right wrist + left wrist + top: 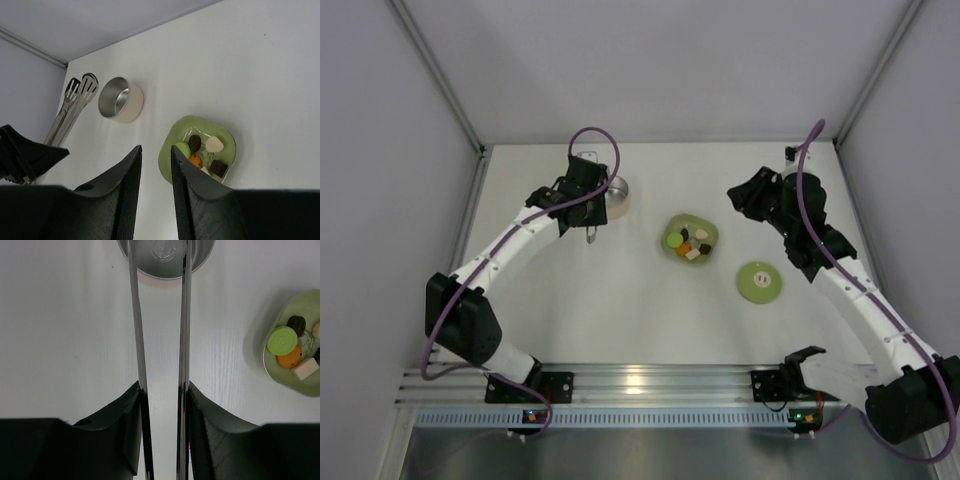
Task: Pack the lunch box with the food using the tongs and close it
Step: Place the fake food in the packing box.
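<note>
Steel tongs (pixel 136 315), arms narrowly parted, seemingly empty, point toward lunch box (pixel 165 262); green dish (pixel 270 357) sits aside.

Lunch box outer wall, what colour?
Cream; the lunch box is shiny steel inside. Best seen in the right wrist view.

Cream steel-lined round lunch box (pixel 619 196) sits back left on the white desk (pixel 620 300). Green rounded-square dish (pixel 692 219) to its right holds the toy food bits (pixel 688 243). Round light-green lid (pixel 759 281) lies further right, nearer the arm bases.

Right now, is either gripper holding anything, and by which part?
The left gripper grips the tongs across both arms, back from the tips; the right gripper holds nothing.
</note>
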Controlling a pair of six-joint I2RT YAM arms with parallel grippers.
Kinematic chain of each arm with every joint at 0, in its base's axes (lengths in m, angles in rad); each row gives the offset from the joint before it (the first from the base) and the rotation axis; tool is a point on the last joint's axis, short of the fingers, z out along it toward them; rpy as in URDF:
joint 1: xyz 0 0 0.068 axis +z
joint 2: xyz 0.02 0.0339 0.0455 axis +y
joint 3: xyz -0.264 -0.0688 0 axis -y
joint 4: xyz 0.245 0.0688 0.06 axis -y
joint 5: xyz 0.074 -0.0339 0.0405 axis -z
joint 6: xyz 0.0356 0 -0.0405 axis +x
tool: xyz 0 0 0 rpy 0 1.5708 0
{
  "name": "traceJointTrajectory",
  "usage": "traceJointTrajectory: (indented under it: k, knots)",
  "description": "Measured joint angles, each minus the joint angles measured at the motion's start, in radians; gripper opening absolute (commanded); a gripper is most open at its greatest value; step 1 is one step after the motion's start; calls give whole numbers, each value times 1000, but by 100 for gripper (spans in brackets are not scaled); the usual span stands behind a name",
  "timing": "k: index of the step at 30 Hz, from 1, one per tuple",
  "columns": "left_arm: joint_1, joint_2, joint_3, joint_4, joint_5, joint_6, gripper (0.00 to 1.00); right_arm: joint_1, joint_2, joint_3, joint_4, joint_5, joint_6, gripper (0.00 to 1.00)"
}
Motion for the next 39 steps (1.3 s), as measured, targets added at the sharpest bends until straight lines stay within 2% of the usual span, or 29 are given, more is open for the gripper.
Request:
traceJointTrajectory:
  k: [11, 19, 23, 34, 39]
  knots:
    - [17, 68, -5, 19, 53, 0, 42, 0, 6, 0, 2, -5, 0, 29]
    - [18, 82, -5, 27, 56, -3, 53, 0, 12, 0, 2, -18, 0, 29]
    - [18, 82, -5, 29, 56, -3, 55, 0, 12, 0, 2, -20, 0, 29]
    - [16, 77, -5, 29, 91, -1, 54, 0, 12, 0, 3, -21, 0, 29]
    - [-28, 68, 17, 11, 98, 17, 54, 0, 12, -1, 3, -21, 0, 29]
